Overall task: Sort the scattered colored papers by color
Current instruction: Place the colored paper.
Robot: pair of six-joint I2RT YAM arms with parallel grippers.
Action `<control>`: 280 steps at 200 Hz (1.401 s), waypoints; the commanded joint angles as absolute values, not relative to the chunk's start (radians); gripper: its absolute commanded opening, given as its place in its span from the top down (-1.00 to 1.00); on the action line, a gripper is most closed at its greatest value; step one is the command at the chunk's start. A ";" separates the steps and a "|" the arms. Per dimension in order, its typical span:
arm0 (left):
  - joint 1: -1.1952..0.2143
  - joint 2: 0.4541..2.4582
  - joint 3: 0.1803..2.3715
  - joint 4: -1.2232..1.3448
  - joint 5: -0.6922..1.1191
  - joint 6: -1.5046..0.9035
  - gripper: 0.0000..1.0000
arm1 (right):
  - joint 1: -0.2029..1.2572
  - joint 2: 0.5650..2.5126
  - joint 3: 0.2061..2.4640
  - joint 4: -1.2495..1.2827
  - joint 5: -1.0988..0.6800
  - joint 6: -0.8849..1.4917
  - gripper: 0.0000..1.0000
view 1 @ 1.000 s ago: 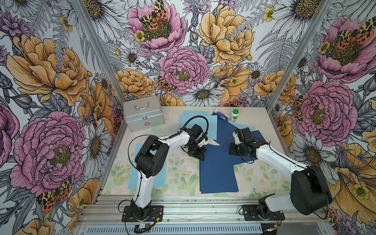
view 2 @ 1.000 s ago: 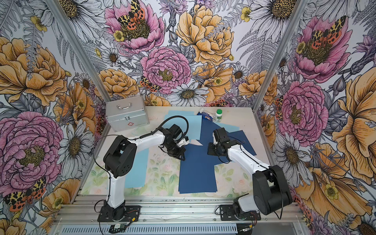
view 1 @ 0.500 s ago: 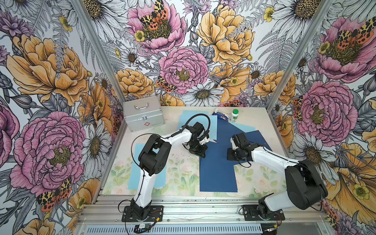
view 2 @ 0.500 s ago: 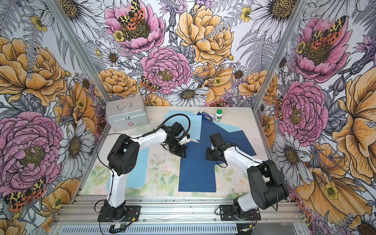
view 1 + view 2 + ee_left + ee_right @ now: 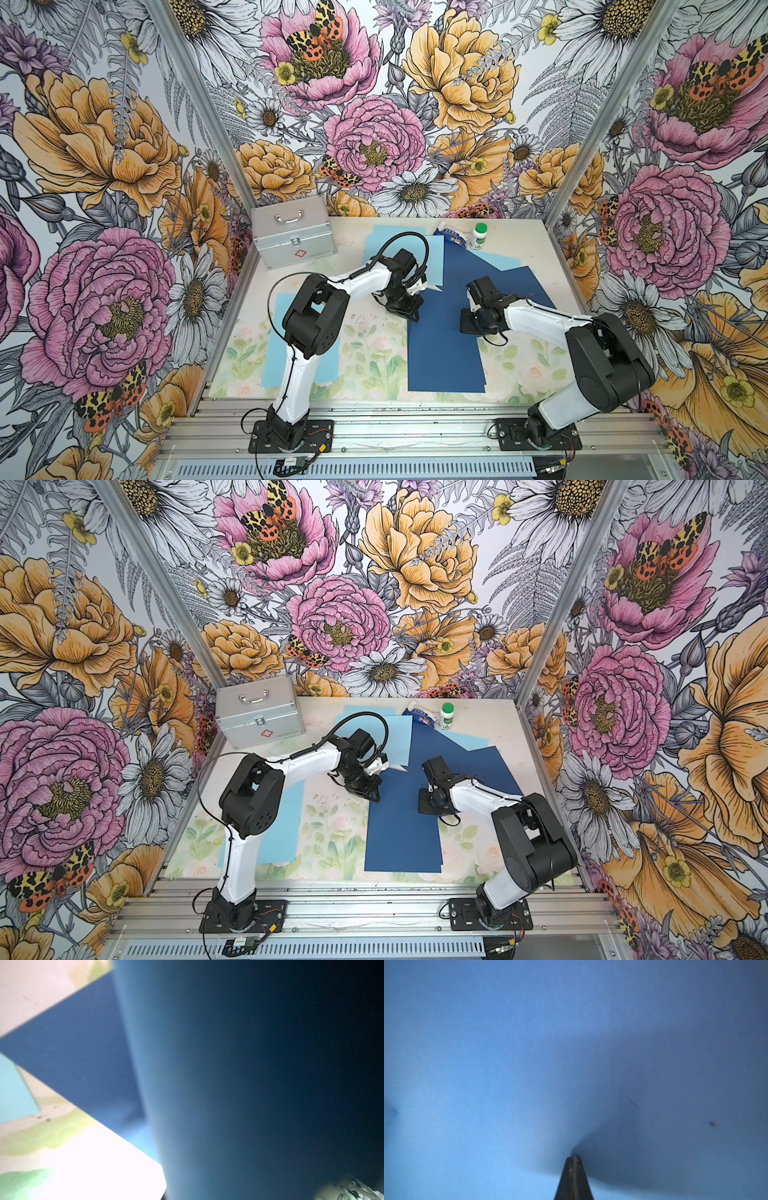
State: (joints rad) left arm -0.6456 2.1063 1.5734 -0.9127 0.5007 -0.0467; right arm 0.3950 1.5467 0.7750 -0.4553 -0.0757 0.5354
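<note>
Table [image 5: 365, 353]: matte top with a pale floral print, boxed in by bold flower wallpaper. A ribbed aluminium rail along the near edge carries both arm bases.

Near left: light blue sheet [image 5: 272, 353], a smooth flat rectangle, partly under the left arm's elbow.

Near centre: navy sheet [image 5: 444, 357], flat and crisp-edged, with its long side running away from the rail. A second navy edge shows just offset along its right side.

Left end effector [image 5: 412, 316]: sits at the navy sheet's left edge and is closed, with the fingers hidden from above. The left wrist view is mostly a blurred dark blue surface right at the lens, with navy paper [image 5: 79, 1053] and a light blue corner [image 5: 14, 1095] beyond. Cannot tell whether any paper is pinched.

Right end effector [image 5: 473, 326]: down on the navy paper, right of the sheet's middle. In the right wrist view the black tapered fingers [image 5: 566, 1180] are pressed together, and their tips touch the navy surface at a shadowed pucker.

Farther back: skewed navy sheet [image 5: 528, 282], overlapped by the central one. Two far light blue sheets [image 5: 386, 243] [image 5: 500, 262] poke out from under the navy.

Far edge: crinkled packet [image 5: 451, 235], white bottle [image 5: 478, 237] with a green cap, and a ribbed metal case [image 5: 293, 237] with a handle at the far left.
</note>
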 commanded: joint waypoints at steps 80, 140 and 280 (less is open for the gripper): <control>-0.654 2.119 1.566 -0.940 0.453 -0.018 1.00 | 0.413 1.471 0.763 -0.468 -0.041 0.558 1.00; -0.656 2.118 1.566 -0.941 0.441 -0.025 1.00 | 0.435 1.525 0.752 -0.466 -0.019 0.566 1.00; -0.481 1.742 1.526 -0.935 0.196 -0.189 -0.76 | 0.472 1.554 0.739 -0.450 -0.016 0.587 1.00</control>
